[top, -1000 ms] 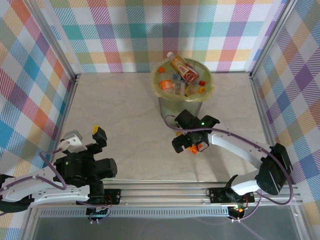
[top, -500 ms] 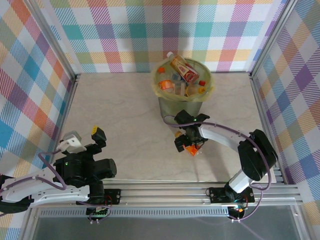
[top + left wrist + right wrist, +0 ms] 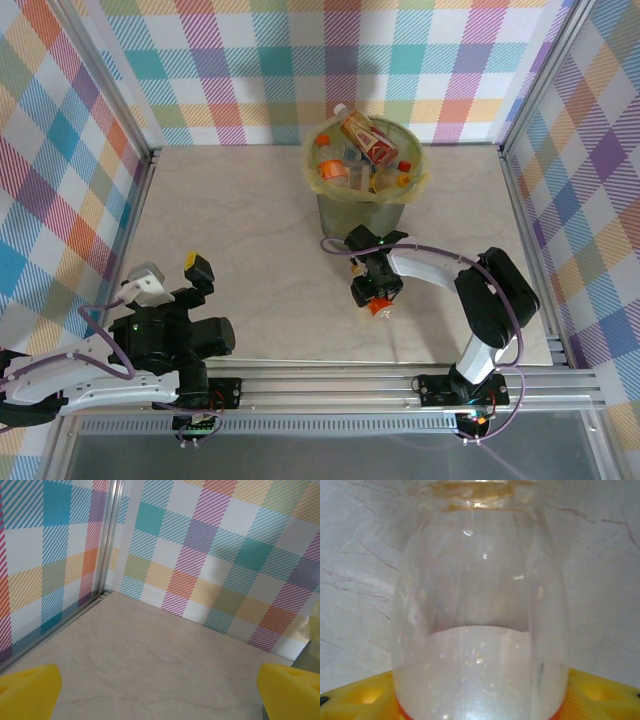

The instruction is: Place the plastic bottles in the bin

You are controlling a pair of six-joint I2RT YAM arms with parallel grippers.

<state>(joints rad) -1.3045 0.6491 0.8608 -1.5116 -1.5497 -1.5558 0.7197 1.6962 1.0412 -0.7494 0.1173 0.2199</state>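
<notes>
Clear bottle point(image 3: 480, 605) clasped between right claw point(image 3: 377, 298) fingers, near bin point(image 3: 340, 212)

- A robot test cell of the lab or workshop kind, not a lived-in room — the tabletop point(image 3: 240, 230) is a pale, marble-look slab boxed in on three sides.
- The walls point(image 3: 250, 70) are flat panels printed in bright pastel plaid, held by bare aluminium posts point(image 3: 100, 75) at the corners.
- An aluminium rail point(image 3: 330, 385) runs along the near edge, carrying the left arm point(image 3: 90, 365) and the right arm point(image 3: 470, 290) — purple cables point(image 3: 325, 241) loop off them.
- A bag-lined bin point(image 3: 345, 215) heaped with plastic bottles point(image 3: 365, 140) stands near the far wall.
</notes>
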